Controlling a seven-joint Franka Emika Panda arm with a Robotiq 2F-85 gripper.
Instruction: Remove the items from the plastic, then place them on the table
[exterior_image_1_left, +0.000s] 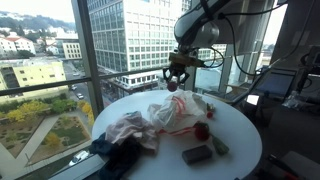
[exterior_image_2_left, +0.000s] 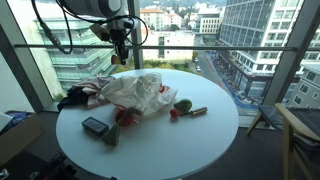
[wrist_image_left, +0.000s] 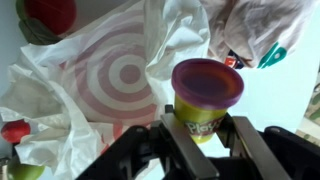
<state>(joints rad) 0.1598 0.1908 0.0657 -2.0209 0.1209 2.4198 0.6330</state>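
Wrist view: gripper (wrist_image_left: 205, 135) closed on a yellow tub (wrist_image_left: 207, 90) with a purple lid. The fingers clamp its lower body from both sides. The tub is tipped on its side, long axis roughly horizontal, lid facing the camera.

Directly behind and left of the tub in that view is the crumpled plastic bag (wrist_image_left: 120, 75) with a red bullseye print. Bare table (wrist_image_left: 275, 100) shows to the tub's right. That is the relation that matters: bag on one side of the held tub, free tabletop on the other. The set-down probably needs a short sideways shift off the bag, then a straight drop with the tub still on its side.

In both exterior views the tub hangs clear of the surface, off the table, over the bag's far end near the window-side rim. How high, can't tell.

Farther out, a red round item (wrist_image_left: 50, 12) lies at the bag's far edge. A dark flat box (exterior_image_1_left: 196, 154), a red ball (exterior_image_1_left: 202, 131) and a green item (exterior_image_1_left: 218, 146) sit on the table beside the bag, well apart from the gripper. A dark cloth (exterior_image_1_left: 115, 150) lies at the bag's other end.

Only one arm, so no choice of side.
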